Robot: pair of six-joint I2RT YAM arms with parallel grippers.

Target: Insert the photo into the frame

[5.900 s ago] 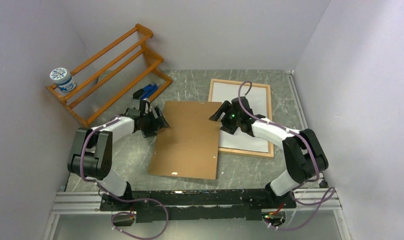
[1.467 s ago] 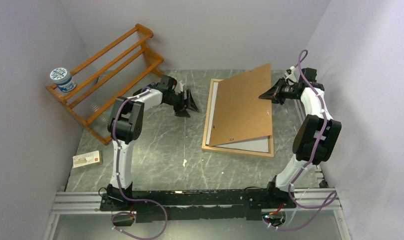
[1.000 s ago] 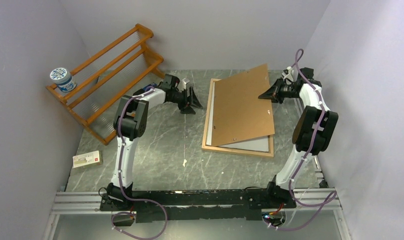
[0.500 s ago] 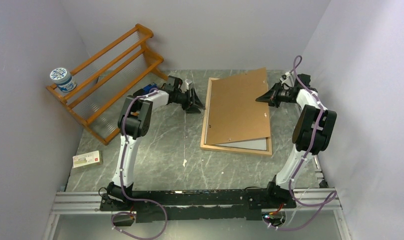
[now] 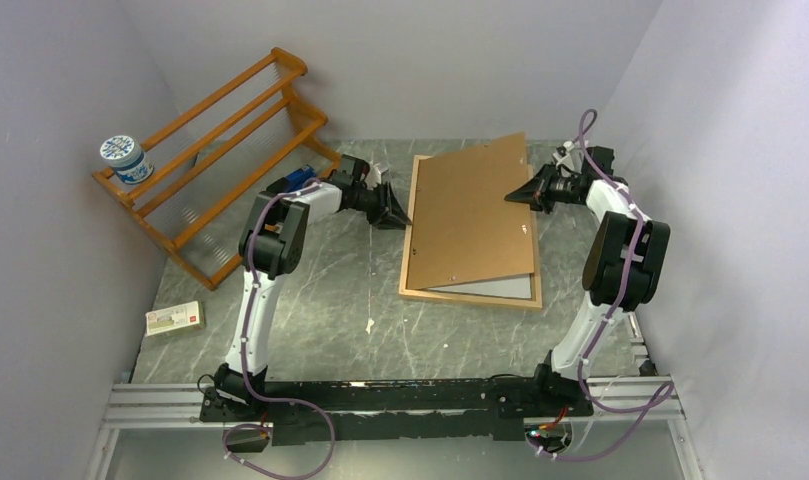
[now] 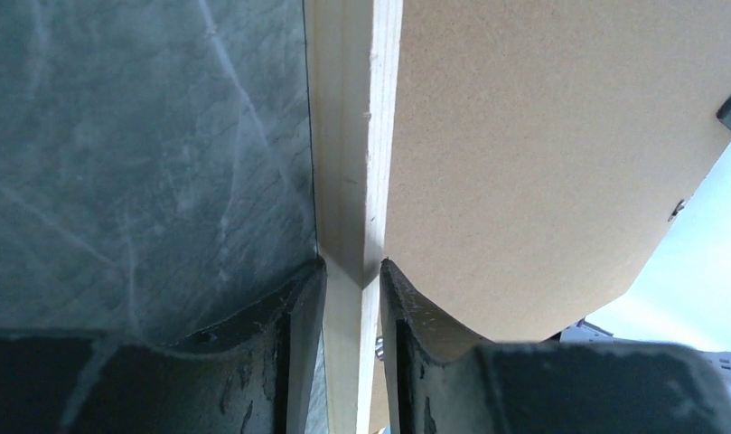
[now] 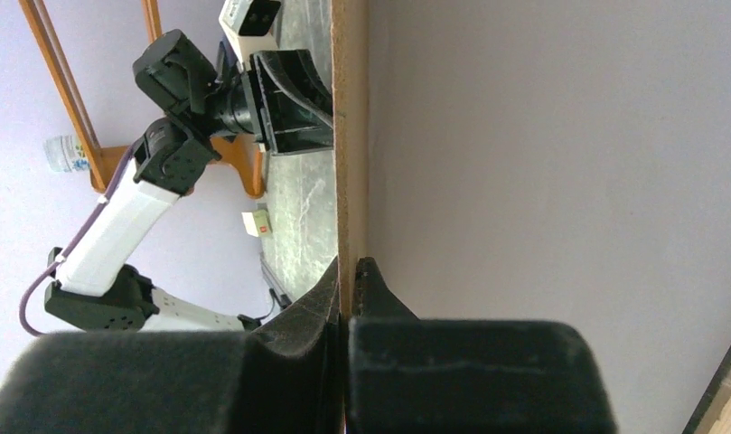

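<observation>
Brown backing board (image 5: 470, 215) leans tilted over the frame (image 5: 470, 297), right fingers (image 7: 316, 298) pinching its raised edge, left fingers (image 6: 289, 325) pinching the frame's left border.

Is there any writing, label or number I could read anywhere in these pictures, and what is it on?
No text can be read.
Small white flat box with a red mark: print too small to read.
Round white jar with blue pattern: too blurred to tell any words.
</observation>
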